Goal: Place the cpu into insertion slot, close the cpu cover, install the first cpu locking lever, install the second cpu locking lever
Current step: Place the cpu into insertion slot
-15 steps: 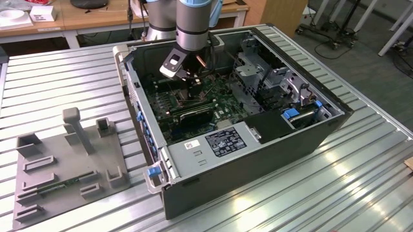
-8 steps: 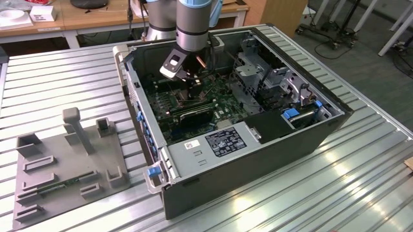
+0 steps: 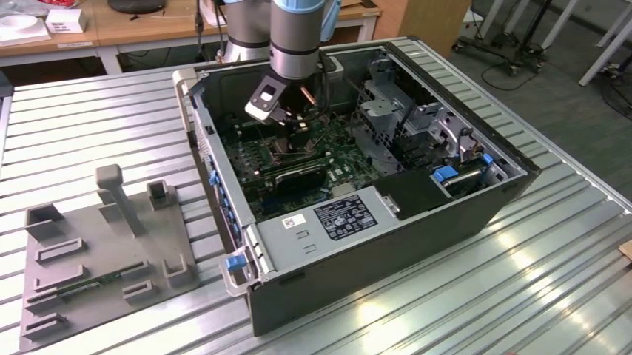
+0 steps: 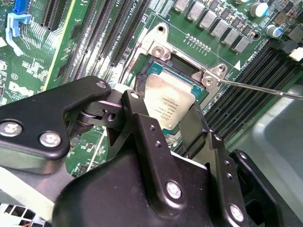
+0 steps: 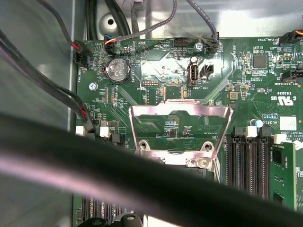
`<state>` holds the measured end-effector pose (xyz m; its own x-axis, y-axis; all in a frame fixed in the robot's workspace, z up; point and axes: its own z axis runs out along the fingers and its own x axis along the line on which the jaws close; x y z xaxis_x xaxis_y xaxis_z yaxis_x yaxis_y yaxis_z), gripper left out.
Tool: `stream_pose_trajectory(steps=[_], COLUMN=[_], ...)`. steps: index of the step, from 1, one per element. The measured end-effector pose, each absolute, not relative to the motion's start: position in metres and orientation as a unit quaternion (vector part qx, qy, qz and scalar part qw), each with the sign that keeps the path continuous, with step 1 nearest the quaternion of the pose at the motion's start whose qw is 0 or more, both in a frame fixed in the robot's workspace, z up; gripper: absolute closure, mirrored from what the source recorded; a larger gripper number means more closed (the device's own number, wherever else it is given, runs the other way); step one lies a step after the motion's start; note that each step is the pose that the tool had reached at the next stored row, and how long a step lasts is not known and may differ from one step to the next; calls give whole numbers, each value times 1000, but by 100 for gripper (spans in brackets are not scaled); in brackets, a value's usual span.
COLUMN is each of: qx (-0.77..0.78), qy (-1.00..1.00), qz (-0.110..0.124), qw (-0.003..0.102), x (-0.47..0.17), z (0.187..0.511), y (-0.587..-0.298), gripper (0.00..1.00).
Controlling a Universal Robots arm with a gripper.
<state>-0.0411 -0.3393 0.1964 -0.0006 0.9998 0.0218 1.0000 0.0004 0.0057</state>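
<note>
In the second wrist view my gripper has its black fingers pressed against two opposite edges of the cpu, a silver-grey square chip. The chip sits slightly tilted right over the insertion slot, the dark socket with a silver rim on the green board. The cpu cover, a silver frame with a cut-out centre, stands swung open in the first wrist view. A thin metal locking lever sticks out sideways from the socket corner. In the exterior view the gripper is down inside the open computer case.
Long black memory slots run beside the socket, and more show in the first wrist view. A coin battery and cables lie near the board's edge. A grey fixture plate rests on the table at the exterior view's left.
</note>
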Motion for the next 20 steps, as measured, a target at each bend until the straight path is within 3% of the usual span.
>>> stream_pose_trajectory(steps=[20], qx=[-709], qy=[-705], qz=[-10], qw=[6], x=[-41], z=[195], y=[-340], gripper=[46])
